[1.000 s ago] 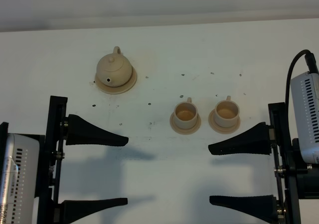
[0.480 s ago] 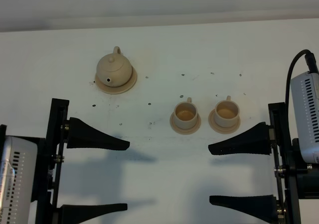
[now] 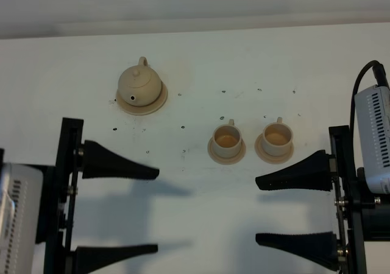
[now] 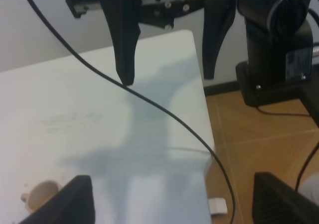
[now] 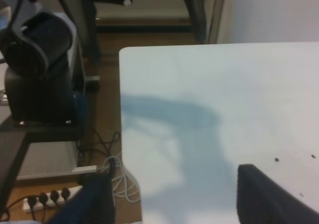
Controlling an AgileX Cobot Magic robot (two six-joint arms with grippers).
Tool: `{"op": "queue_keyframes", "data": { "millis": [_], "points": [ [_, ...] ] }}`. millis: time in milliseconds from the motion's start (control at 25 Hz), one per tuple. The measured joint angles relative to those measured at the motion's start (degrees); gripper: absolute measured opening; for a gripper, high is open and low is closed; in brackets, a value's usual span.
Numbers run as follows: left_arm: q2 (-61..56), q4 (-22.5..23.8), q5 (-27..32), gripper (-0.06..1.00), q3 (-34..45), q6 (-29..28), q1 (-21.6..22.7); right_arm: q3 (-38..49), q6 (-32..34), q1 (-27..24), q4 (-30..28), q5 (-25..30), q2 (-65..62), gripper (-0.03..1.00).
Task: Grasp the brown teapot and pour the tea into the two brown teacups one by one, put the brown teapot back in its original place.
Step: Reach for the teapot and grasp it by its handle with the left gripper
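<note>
The brown teapot (image 3: 139, 85) sits upright on its wide saucer, the original place (image 3: 157, 101), at the far left of the table. The two brown teacups (image 3: 226, 141) (image 3: 276, 136) stand side by side on small saucers right of centre. My left gripper (image 3: 157, 210) is open and empty near the front left, well short of the teapot. On the right, my right gripper (image 3: 257, 210) is open and empty just in front of the cups. In the left wrist view, the left gripper (image 4: 179, 204) shows one teacup (image 4: 42, 194) at the frame edge. The right wrist view shows the right gripper (image 5: 174, 199) over bare table.
The white table (image 3: 201, 213) carries small dark specks around the cups. Its end edge (image 4: 202, 99) drops to a wooden floor with cables and an arm base (image 4: 279, 59). A power strip (image 5: 45, 196) lies on the floor past the other end.
The right gripper's jaws have narrowed a little, the nearer finger moving toward the other. The left arm has shifted slightly. Teapot and cups have not moved.
</note>
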Motion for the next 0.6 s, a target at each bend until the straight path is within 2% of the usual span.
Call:
{"op": "queue_keyframes", "data": {
  "millis": [120, 400, 600],
  "points": [
    [0.00, -3.28, -2.06, 0.06, 0.00, -0.07, 0.00, 0.00, 0.06, 0.00, 0.00, -1.20, 0.00, 0.52],
    [0.00, -4.16, -4.82, 0.06, 0.00, -0.22, 0.00, 0.00, 0.17, 0.00, 0.00, -2.15, 0.00, 0.47],
    [0.00, -4.16, -16.43, 0.06, 0.00, -2.46, 0.00, 0.00, 0.25, 0.00, 1.28, -8.29, 0.00, 0.46]
  ]
}}
